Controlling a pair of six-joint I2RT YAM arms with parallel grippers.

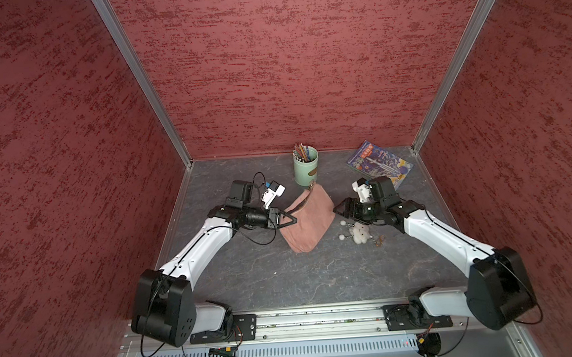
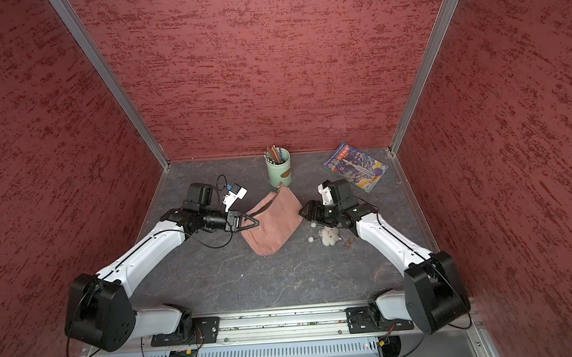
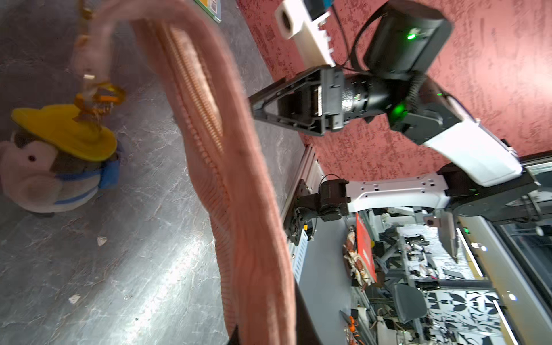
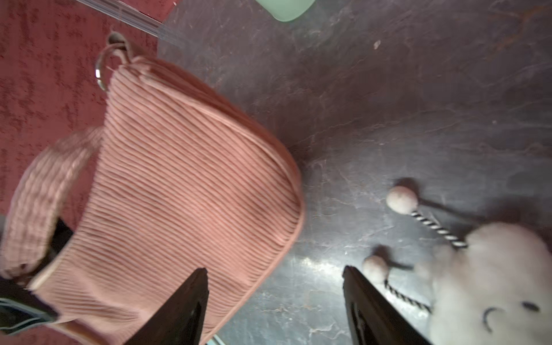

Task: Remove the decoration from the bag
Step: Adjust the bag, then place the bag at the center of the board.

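Now left end effector (image 1: 293, 220) pinches dusty-pink ribbed half-moon bag (image 1: 312, 229); right end effector (image 4: 274, 268) spread, white plush charm (image 4: 490, 283) beside it.

Robot work cell set up inside a robotics lab

A left arm (image 1: 196, 247) and a right arm (image 1: 447, 240), white with black joints, are bolted to an aluminium rail (image 1: 322, 321) along the front of a grey stone-patterned tabletop (image 1: 284, 279). The tabletop is boxed in on three sides by red textured panels (image 1: 304, 64) framed with aluminium corner posts (image 1: 142, 79). A slotted cable duct (image 1: 289, 350) runs under the rail, and each wrist carries a camera in a white mount (image 1: 273, 191). Beyond the cell's open front, the left wrist view shows a crowded workroom: a grey office chair (image 3: 409, 300), benches (image 3: 418, 242) piled with equipment, and strip lights (image 3: 470, 257).
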